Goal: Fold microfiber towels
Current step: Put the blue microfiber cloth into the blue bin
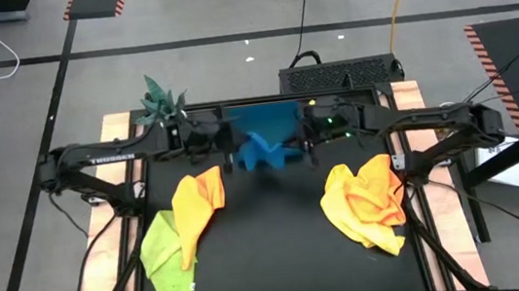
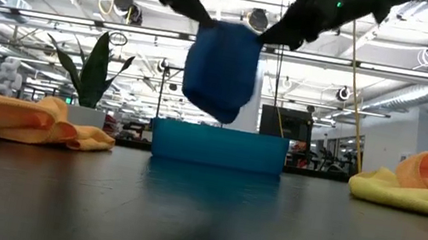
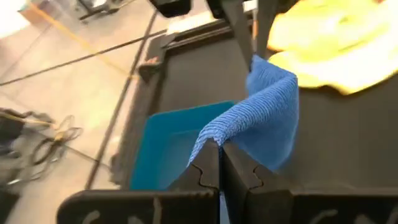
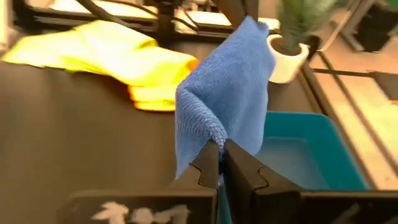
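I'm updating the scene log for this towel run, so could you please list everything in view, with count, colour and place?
blue towel: one, blue, held in the air over the tray between both end effectors.
tray: one, blue, far middle of the table.
orange towel: one, orange, left of centre, overlapping the green towel.
green towel: one, lime green, near left.
towel pile: orange and yellow, crumpled, count unclear, right side.
potted plant: one, green, far left corner.
table: one, black top.
left end effector: shut on one edge of the blue towel.
right end effector: shut on another edge of it.
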